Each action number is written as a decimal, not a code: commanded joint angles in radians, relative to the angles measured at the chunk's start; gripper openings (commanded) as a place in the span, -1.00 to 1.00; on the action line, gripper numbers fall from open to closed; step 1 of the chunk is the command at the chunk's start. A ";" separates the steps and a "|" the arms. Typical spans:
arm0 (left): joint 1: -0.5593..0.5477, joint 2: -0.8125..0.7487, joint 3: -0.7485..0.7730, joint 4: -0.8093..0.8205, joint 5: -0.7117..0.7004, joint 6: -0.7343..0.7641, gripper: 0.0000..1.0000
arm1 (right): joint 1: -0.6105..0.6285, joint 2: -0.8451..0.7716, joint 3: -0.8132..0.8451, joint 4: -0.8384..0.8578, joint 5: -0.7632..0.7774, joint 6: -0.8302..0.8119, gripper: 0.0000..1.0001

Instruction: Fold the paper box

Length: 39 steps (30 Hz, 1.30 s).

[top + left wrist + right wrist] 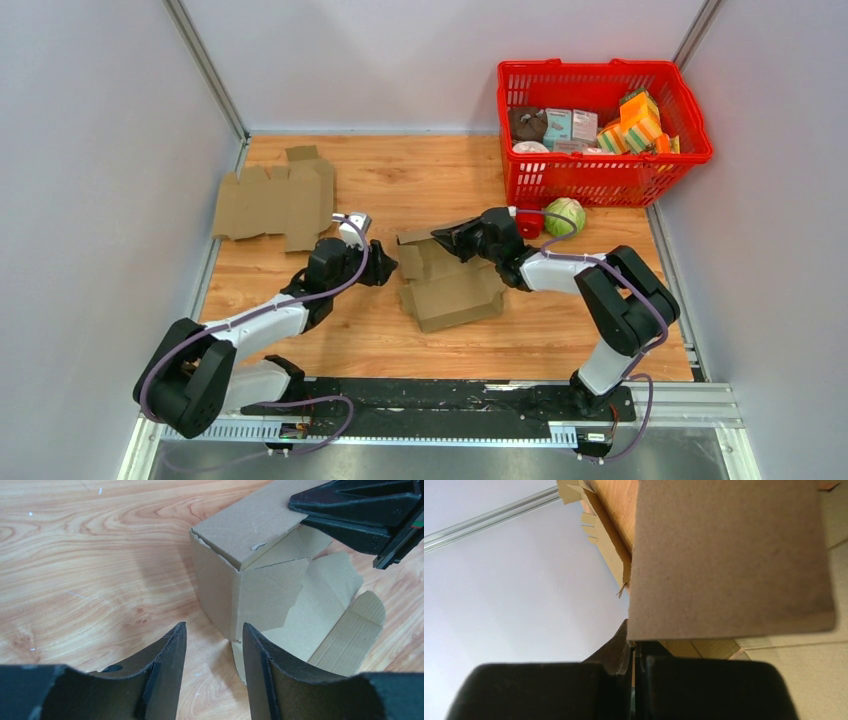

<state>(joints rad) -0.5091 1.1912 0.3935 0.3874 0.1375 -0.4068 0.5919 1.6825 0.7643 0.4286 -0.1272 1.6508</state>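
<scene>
A wooden table lies between pale grey walls, with a red basket in the far right corner and a flat cardboard blank at the far left. The paper box stands half formed in the middle of the table, its side flaps loose and open.

The right gripper is clamped on the top flap and holds it up at an angle. The left gripper has its fingers apart with nothing between them, and it points at the near corner of the box, just beside it.

I judge that the step in hand is to tuck the loose side flap inward. To do it well, the left fingers should push flat along the crease, not on the torn edge, while the right grip steadies the box. A push too low may slide the whole box instead of bending the flap.
</scene>
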 commanded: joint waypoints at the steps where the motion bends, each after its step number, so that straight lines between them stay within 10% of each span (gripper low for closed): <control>1: -0.002 -0.013 0.008 0.047 0.016 0.030 0.08 | -0.006 -0.010 0.001 0.018 -0.012 -0.022 -1.00; 14: -0.002 0.036 0.067 0.022 0.088 -0.010 0.09 | -0.010 -0.049 0.098 -0.140 -0.009 0.010 -1.00; 39: -0.057 0.126 0.018 0.201 0.091 0.056 0.03 | -0.018 -0.058 -0.085 0.107 -0.043 -0.051 -1.00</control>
<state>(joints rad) -0.5529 1.3327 0.4301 0.4763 0.2050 -0.3870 0.5789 1.6627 0.7181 0.4397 -0.1543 1.6516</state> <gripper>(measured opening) 0.506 0.009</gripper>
